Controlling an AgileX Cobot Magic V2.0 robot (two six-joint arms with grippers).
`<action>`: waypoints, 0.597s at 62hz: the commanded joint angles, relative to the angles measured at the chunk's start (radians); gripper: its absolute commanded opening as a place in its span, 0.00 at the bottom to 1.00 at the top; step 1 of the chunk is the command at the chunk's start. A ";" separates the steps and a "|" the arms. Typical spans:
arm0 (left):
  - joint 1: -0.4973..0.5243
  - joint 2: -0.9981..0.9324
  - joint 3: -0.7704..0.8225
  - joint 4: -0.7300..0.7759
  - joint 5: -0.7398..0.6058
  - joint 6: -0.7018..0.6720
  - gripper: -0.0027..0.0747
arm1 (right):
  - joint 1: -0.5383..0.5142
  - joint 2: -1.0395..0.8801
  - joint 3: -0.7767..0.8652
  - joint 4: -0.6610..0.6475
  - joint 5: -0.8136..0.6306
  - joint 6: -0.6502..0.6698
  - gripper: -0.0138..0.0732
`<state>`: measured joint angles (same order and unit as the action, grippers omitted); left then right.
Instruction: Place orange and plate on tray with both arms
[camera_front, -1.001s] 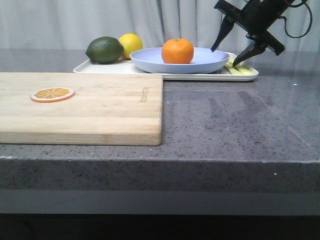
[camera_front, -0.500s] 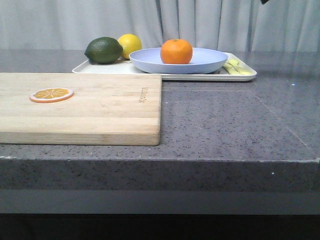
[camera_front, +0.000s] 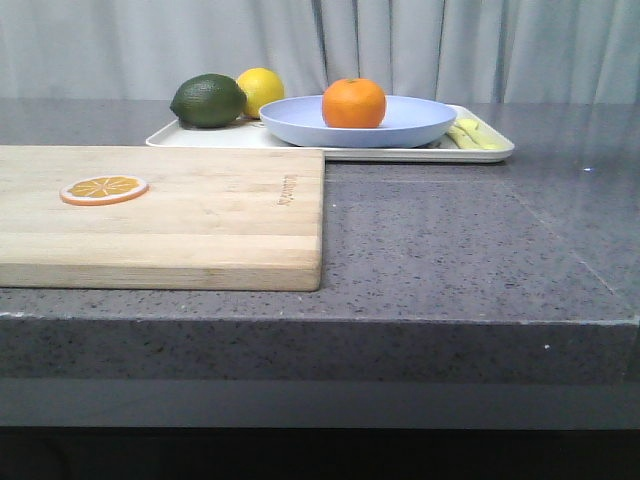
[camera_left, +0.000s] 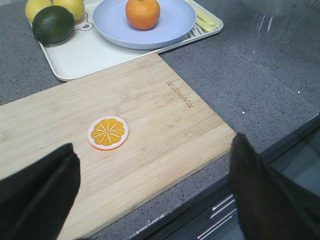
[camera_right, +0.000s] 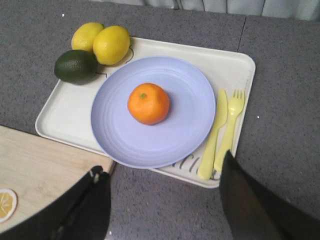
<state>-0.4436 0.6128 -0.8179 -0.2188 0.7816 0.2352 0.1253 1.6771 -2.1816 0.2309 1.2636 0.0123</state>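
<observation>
Item 1, task objects. The orange (camera_front: 354, 103) sits on the plate (camera_front: 420, 120), slightly off the plate's centre; in the right wrist view the fruit (camera_right: 148, 103) shows its green stem dot facing up. The plate rests on the tray (camera_front: 200, 137), with its near edge overhanging the tray's rim toward the cutting board (camera_front: 200, 215).

Item 2, other tray contents. From the orange, a dark green avocado (camera_right: 76, 66) lies at about 10 o'clock in the right wrist view, with two lemons (camera_right: 111, 44) touching each other just beyond it at about 11 o'clock. A pale yellow knife (camera_right: 214, 137) and fork (camera_right: 230, 127) lie side by side on the tray at about 3 o'clock from the plate, just beside its rim.

Item 3, counter. The cutting board lies on the grey speckled counter (camera_front: 470, 240), its far edge close against the tray. A flat orange slice (camera_left: 108, 133) rests on the board, well apart from the tray.

Item 4, grippers. Neither arm appears in the front view. The left gripper (camera_left: 155, 195) hangs above the near end of the board, its fingers (camera_left: 37, 192) spread wide with nothing between them. The right gripper (camera_right: 162, 200) hangs above the tray's near edge, fingers (camera_right: 250, 205) likewise parted and holding nothing, clear of the plate.
</observation>
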 joint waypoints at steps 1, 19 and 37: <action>0.004 0.008 -0.025 -0.013 -0.074 0.001 0.79 | -0.002 -0.117 0.085 -0.004 -0.010 -0.048 0.72; 0.004 0.008 -0.025 -0.013 -0.072 0.001 0.79 | -0.022 -0.409 0.548 -0.063 -0.188 -0.101 0.72; 0.004 0.008 -0.025 -0.013 -0.056 0.001 0.79 | -0.023 -0.734 0.873 -0.124 -0.272 -0.100 0.72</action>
<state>-0.4436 0.6128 -0.8179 -0.2188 0.7874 0.2352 0.1095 1.0378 -1.3479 0.1216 1.0697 -0.0760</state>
